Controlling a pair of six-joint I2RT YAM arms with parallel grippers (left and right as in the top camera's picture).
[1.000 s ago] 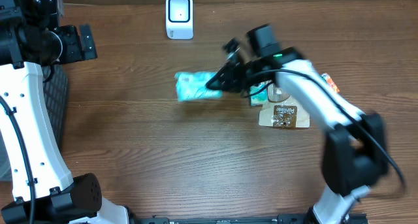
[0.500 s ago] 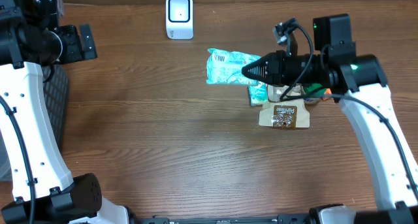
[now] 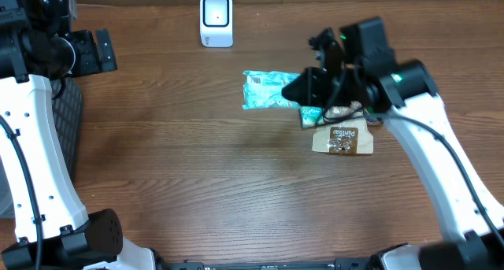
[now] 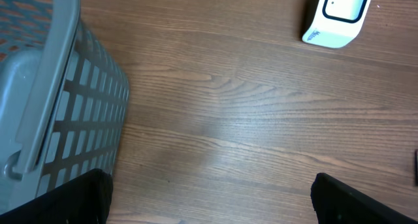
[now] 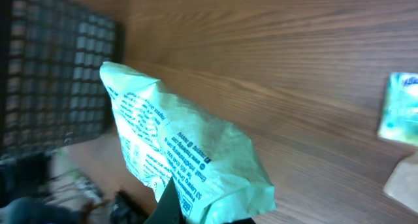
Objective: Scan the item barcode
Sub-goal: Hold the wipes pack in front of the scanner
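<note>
Overhead view: the right gripper [image 3: 302,87] is clamped on one end of a teal packet [image 3: 266,90], holding it out to the left above the wooden table [image 3: 236,183]; the packet lies roughly level, below and to the right of the white scanner [image 3: 216,20], which stands near the table's far edge, well apart from it; under the right arm lie a small teal box [image 3: 312,116] and, just beside it, a brown packet [image 3: 343,139]; the left gripper [image 3: 88,53] sits at the far left above a grey basket [image 3: 69,120], its fingers spread wide apart with nothing between them.

Right wrist view: the teal packet [image 5: 186,152] fills the middle, crumpled, with dark small print on the face toward the camera; the right gripper [image 5: 189,212] pinches its lower end at the bottom edge; I cannot tell whether a barcode shows; the small teal box [image 5: 398,110] is at the right edge.

Left wrist view: the basket [image 4: 46,100] is at left, the scanner [image 4: 339,15] at top right, bare wood between the parted fingers [image 4: 72,201].
</note>
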